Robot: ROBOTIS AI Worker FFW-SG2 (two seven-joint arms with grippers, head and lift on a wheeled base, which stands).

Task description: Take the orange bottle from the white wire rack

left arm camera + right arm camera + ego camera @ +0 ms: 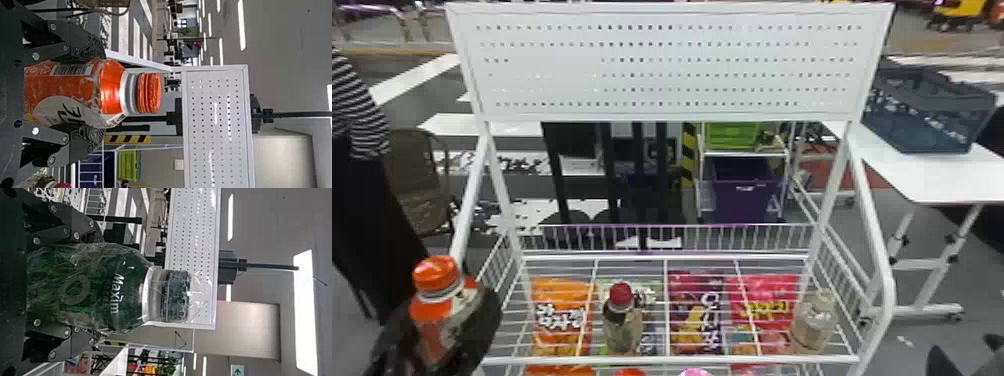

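Orange bottle (74, 92) sits roughly upright at eight o'clock in the head view, off the shelf of the white wire rack (667, 359), with your left gripper (92, 93) closed round its body, jaws parted only by its width. Expect moderate weight if it's full, walls that give a little, and a slick wrapper; keep your hold below the shoulder, leave the cap (148, 93) free, and don't squeeze hard. Mind the rack's slanting left post (468, 192), near the bottle at one o'clock from it. The red-capped bottle (623, 327) stands towards six, the clear bottle (814, 320) towards five. Your right gripper (94, 286) has its jaws part open around a green wrapped jar (86, 290), so that side is occupied.
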